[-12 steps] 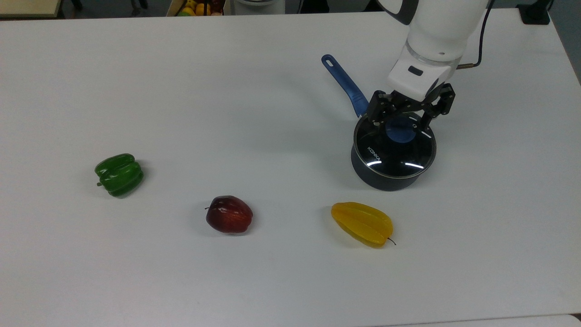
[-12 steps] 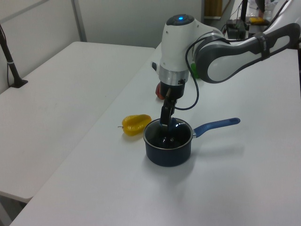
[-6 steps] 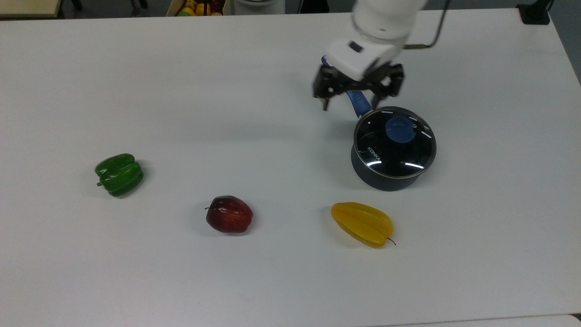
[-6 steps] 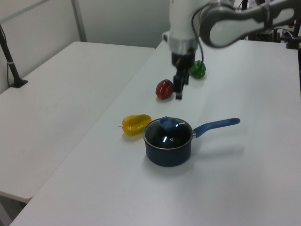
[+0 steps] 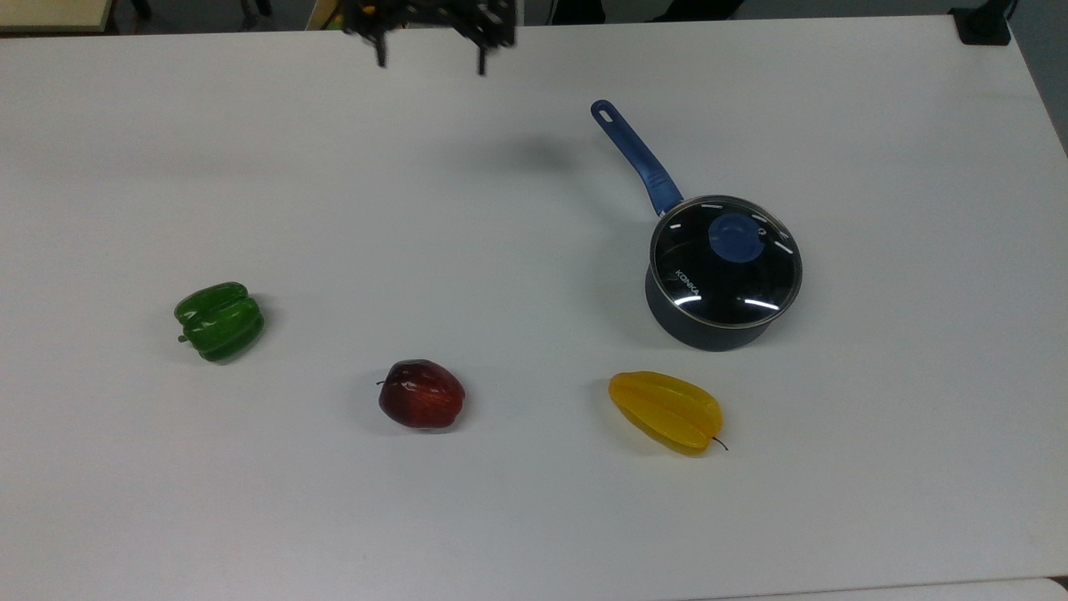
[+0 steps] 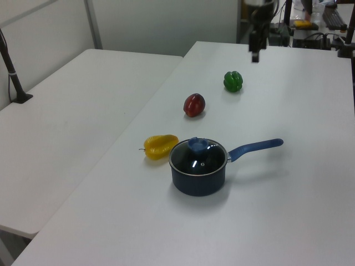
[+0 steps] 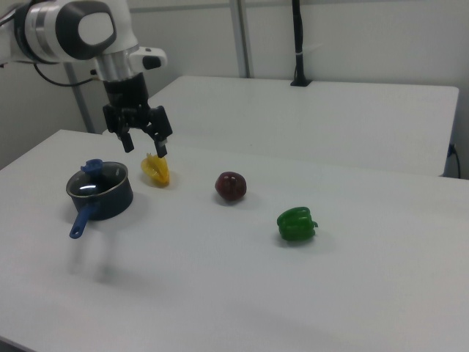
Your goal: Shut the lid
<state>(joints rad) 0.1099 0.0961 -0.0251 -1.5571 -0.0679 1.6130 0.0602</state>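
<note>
The round glass lid [image 5: 724,263] with its blue knob [image 5: 734,235] lies flat on the dark saucepan [image 5: 705,330], whose blue handle [image 5: 636,156] points toward the top view's upper left. The lid [image 6: 198,159] also sits level on the pan in the left view, and the lid [image 7: 95,180] covers the saucepan [image 7: 102,199] in the right view. My gripper [image 5: 431,60] hangs open and empty, raised well above the table and far from the pan, at the top view's upper edge. In the right view the gripper [image 7: 146,149] shows its fingers spread wide.
A green pepper [image 5: 219,320], a red apple [image 5: 421,394] and a yellow starfruit [image 5: 665,411] lie in a row on the white table [image 5: 501,517] toward the top view's lower side. A box of fruit [image 5: 359,12] stands beyond the table's far edge.
My gripper let go of the lid's knob, rose, and swung away toward the top view's upper left. The lid stayed seated on the saucepan.
</note>
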